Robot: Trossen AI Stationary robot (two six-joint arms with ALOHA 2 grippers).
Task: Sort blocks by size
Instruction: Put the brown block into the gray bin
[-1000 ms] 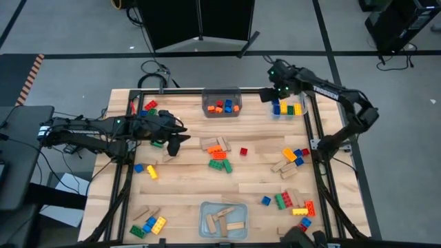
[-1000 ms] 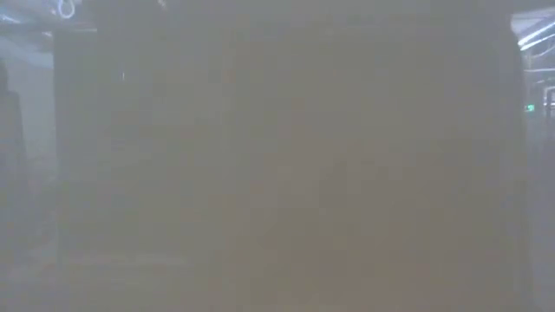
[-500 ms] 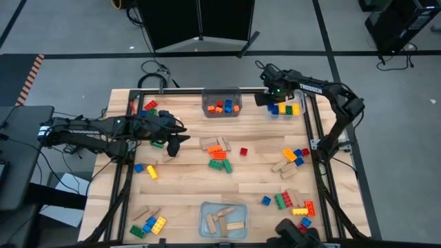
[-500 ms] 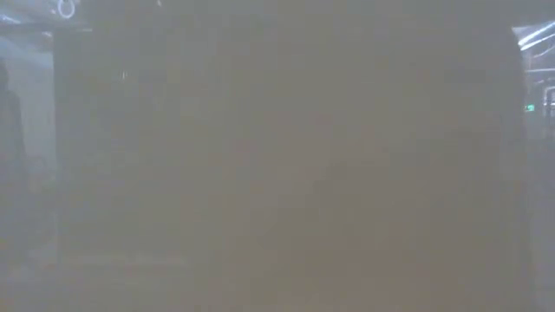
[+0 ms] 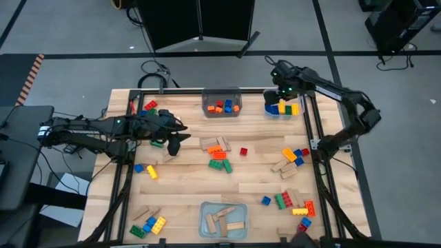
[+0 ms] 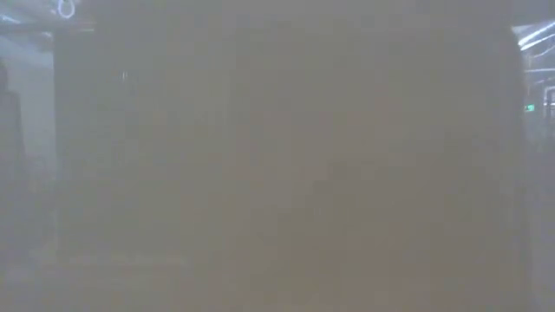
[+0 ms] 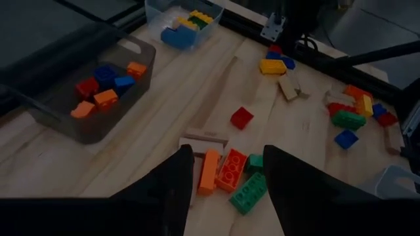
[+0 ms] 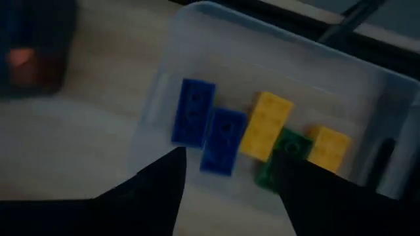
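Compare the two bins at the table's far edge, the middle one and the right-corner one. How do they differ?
The middle bin looks grey-tinted; the corner bin looks clear. The middle bin holds small orange, red and blue bricks in a loose heap; the corner bin holds longer blue, yellow and green bricks side by side. The right gripper is over the corner bin; none is over the middle bin. Both hold studded bricks.
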